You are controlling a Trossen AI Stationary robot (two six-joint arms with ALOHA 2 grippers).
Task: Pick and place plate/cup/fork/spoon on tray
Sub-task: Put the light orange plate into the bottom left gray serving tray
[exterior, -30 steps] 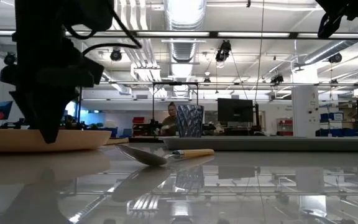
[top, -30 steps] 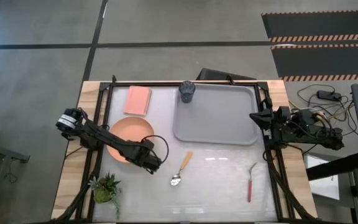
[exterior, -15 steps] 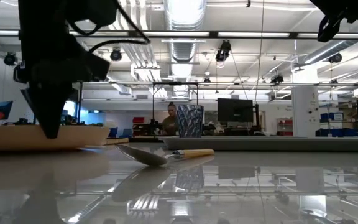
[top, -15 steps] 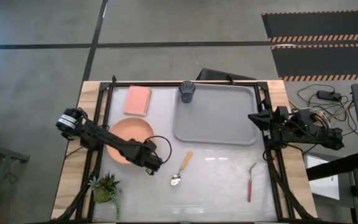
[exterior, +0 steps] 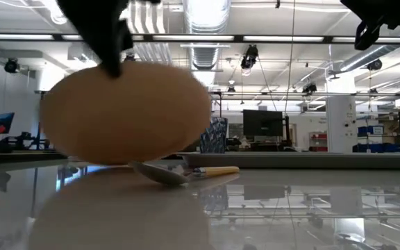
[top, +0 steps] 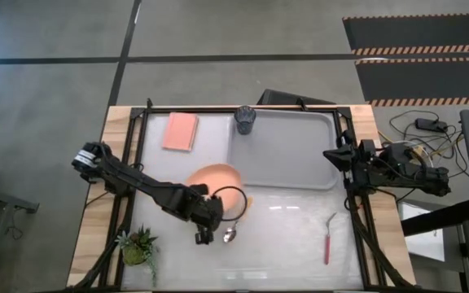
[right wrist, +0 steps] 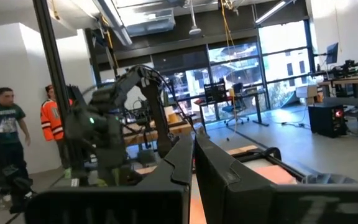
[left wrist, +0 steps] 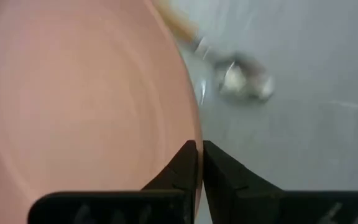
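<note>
Overhead view: the left gripper (top: 216, 203) has its fingers pinched on the rim of the plate (top: 215, 178), which sits tilted above the table (top: 291, 236) just left of the tray (top: 287, 155), near that tray's near left corner. The spoon (top: 233, 231) lies on the table just right of the gripper, its bowl showing and part of its handle hidden under the plate. The fork (top: 329, 240) lies well apart to the right, near the table's near right side. The cup (top: 245, 120) stands upright at the tray's far left corner. A pink pad (top: 180, 131) lies at the far left of the table, and a small green plant (top: 139, 247) stands at the near left corner. The right gripper (top: 333, 155) hangs at the tray's right edge with its fingers pressed together.

Table-level view: the plate (exterior: 126, 117) is lifted clear of the table, turned so its underside faces the camera. The spoon (exterior: 179, 173) rests on the table in front of it, and the cup (exterior: 215, 136) shows partly behind the plate's right edge.

Left wrist view: the two dark fingers (left wrist: 185, 171) are clamped on the edge of the plate (left wrist: 79, 106); the spoon's bowl (left wrist: 244, 78) lies on the table beyond.

Right wrist view: its fingers (right wrist: 182, 163) meet with almost no gap. Two people (right wrist: 27, 140) stand in the room beyond.
</note>
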